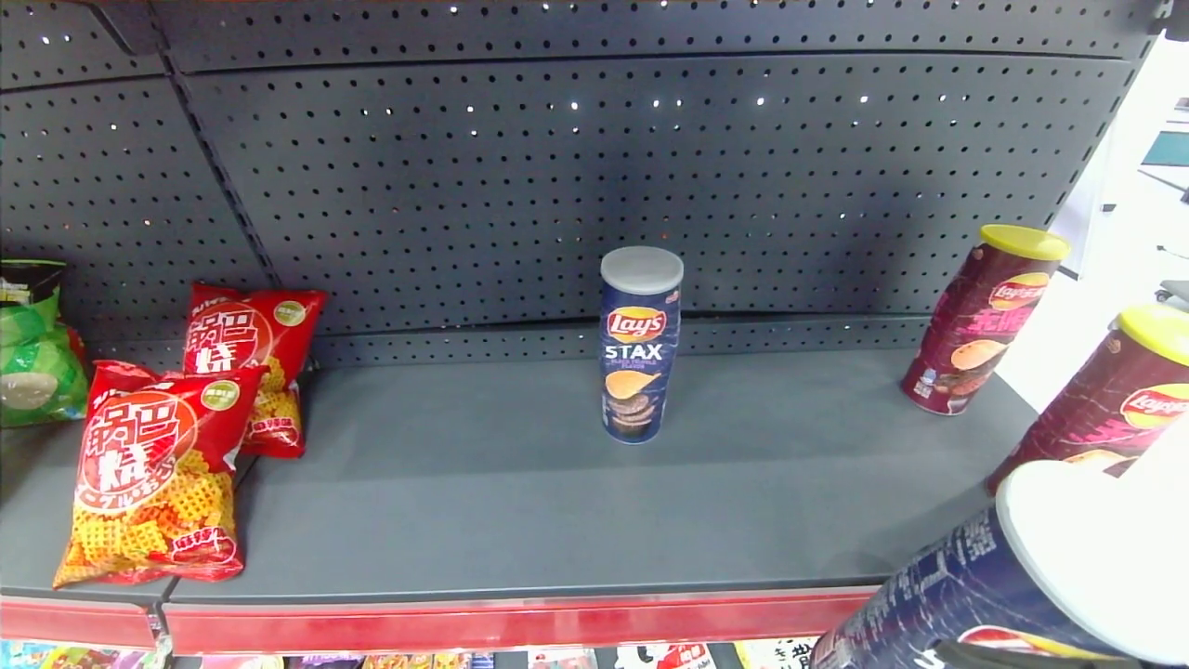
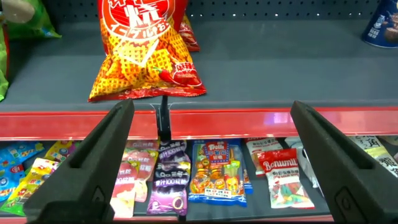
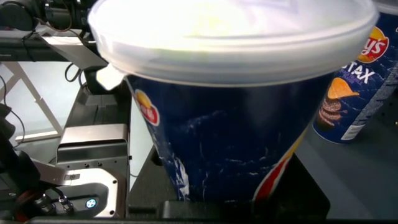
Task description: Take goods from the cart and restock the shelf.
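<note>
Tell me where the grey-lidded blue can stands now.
In the head view the blue can stands upright midway along the shelf, red snack bags to its left, a maroon can to its right.

— Where does the head camera look?
— Forward and down onto the shelf (image 1: 483,502), from above. The left wrist camera sits lower, facing its red edge (image 2: 205,121); both catch the red snack bag (image 1: 153,474).
— The right wrist?
— Hard against a tilted blue can (image 3: 230,143); the upright blue can (image 1: 639,344) behind it shows in the head view too.

Four chip cans (image 1: 640,353) (image 1: 980,325) (image 1: 1115,400) (image 1: 938,595), three red bags (image 1: 251,372) (image 1: 153,474)
</note>
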